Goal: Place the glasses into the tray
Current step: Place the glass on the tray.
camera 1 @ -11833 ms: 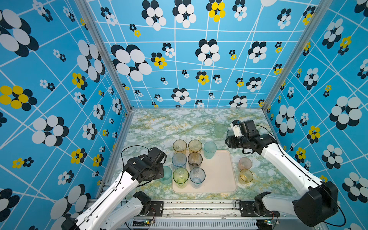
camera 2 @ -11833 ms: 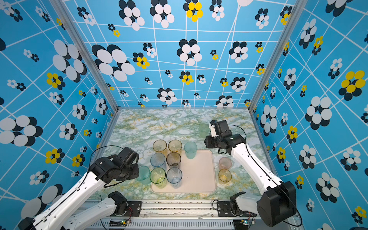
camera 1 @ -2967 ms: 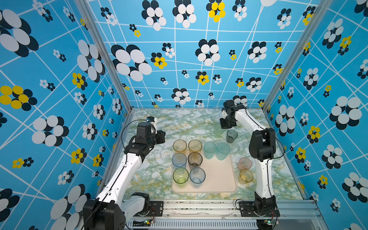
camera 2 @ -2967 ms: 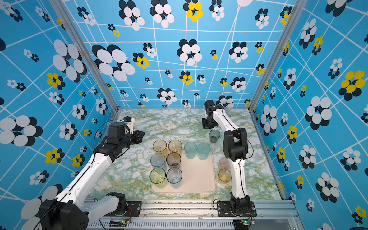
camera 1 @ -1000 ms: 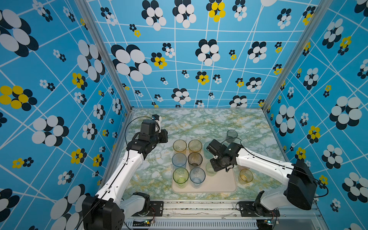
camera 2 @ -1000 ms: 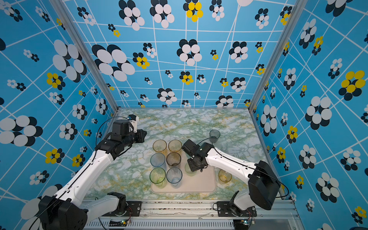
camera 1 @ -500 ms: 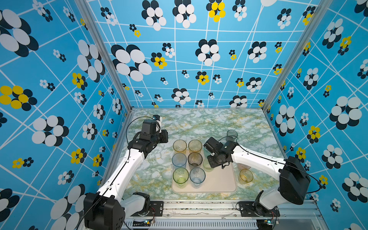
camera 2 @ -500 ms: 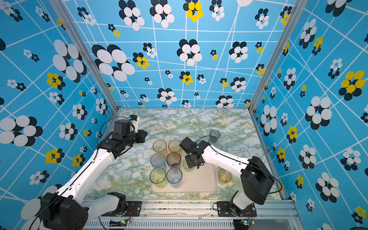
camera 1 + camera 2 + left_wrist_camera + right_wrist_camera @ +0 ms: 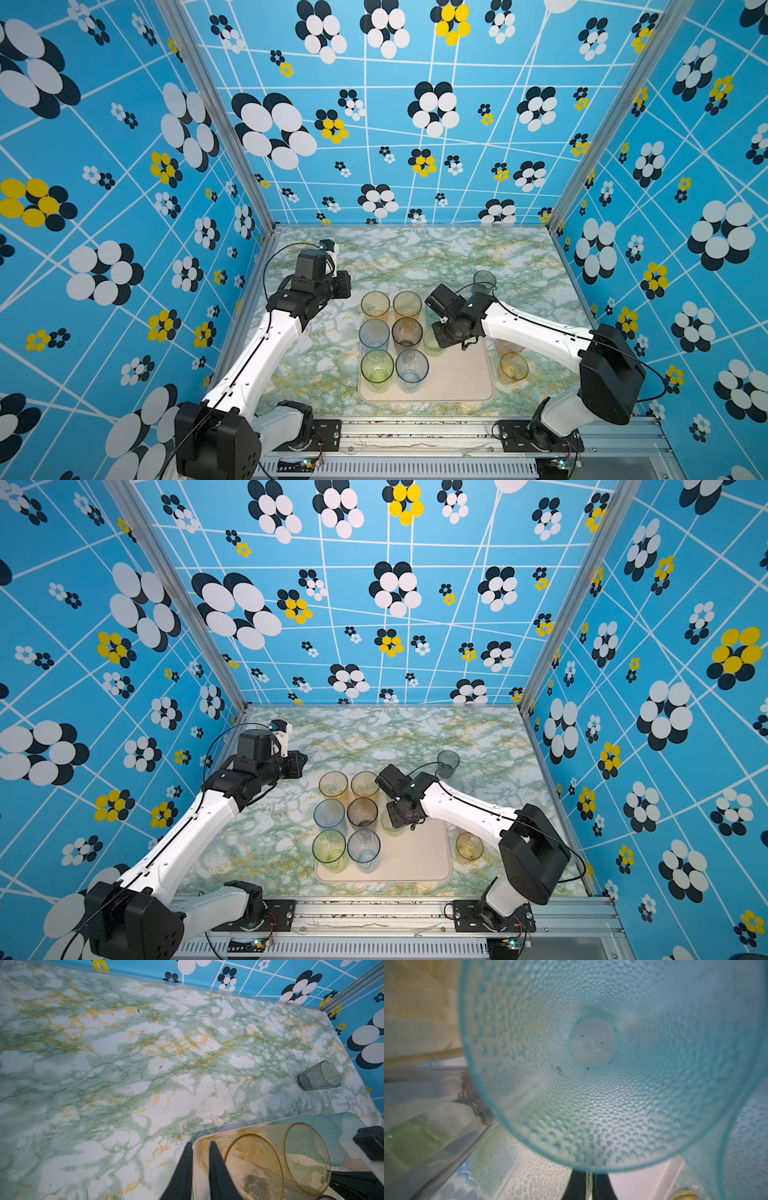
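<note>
Since a few seconds ago the right arm has swung back from the far end of the tabletop [image 9: 415, 257], and now it reaches over the far part of the tray [image 9: 457, 386]. Six tall glasses [image 9: 376, 336] stand in two rows on the tray's left side, and two teal glasses [image 9: 591, 1053] stand at its far edge, very close to the right wrist.

Three glasses wait outside the tray. The smoky grey glass [image 9: 484, 281] stands far on the tabletop. The pink glass [image 9: 505, 348] and the short amber glass [image 9: 514, 368] stand beside the right rim, where the forearm may sweep them if it drops.

The pale green glass [image 9: 433, 347] hangs under the wrist, between the teal glasses and the brown glass [image 9: 407, 332]. I cannot tell if its base rests on the tray.

The right gripper [image 9: 588, 1185] is pressed together on the thin rim only, so this glass can swing. If it is let go too high or tilted, it may fall against its neighbours. A careless retreat of the wrist can also push over one of the teal glasses.

The left gripper [image 9: 200, 1145] hovers beside the tall amber glasses [image 9: 270, 1157] at the tray's far left corner, with its fingers a little apart and holding nothing. A sideways move there can knock them.
</note>
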`<action>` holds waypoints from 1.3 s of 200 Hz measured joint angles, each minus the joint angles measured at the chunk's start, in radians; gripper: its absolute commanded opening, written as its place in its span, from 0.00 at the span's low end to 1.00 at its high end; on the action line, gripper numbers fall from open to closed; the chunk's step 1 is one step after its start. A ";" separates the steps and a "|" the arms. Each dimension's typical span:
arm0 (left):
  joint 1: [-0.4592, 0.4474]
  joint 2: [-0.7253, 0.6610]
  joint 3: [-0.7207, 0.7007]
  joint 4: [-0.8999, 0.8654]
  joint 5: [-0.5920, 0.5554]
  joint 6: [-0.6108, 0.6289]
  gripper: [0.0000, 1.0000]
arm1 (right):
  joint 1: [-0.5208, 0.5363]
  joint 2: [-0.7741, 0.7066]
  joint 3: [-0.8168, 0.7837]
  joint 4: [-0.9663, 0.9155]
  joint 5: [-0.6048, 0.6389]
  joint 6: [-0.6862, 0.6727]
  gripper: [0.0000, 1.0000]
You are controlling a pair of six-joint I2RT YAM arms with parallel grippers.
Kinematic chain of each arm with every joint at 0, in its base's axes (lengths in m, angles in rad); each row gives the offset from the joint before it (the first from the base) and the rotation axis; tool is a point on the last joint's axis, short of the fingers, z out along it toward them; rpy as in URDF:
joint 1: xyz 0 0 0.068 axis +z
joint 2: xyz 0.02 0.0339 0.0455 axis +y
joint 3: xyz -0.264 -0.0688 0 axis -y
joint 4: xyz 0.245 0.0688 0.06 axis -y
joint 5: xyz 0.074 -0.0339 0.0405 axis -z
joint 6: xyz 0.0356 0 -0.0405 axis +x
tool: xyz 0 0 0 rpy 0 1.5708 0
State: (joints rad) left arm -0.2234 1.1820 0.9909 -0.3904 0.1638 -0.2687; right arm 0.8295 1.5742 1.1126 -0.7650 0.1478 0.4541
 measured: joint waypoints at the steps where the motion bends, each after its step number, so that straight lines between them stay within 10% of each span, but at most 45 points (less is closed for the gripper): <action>1: 0.000 0.000 0.000 0.000 0.000 0.000 0.18 | 0.000 0.000 0.000 0.000 0.000 0.000 0.08; 260: 0.000 0.000 -0.001 -0.006 -0.015 0.008 0.17 | -0.002 -0.149 0.000 -0.031 -0.011 -0.006 0.21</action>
State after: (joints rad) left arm -0.2230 1.1820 0.9897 -0.3965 0.1490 -0.2611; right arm 0.8272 1.4250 1.1126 -0.7959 0.1364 0.4484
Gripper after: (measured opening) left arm 0.173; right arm 0.207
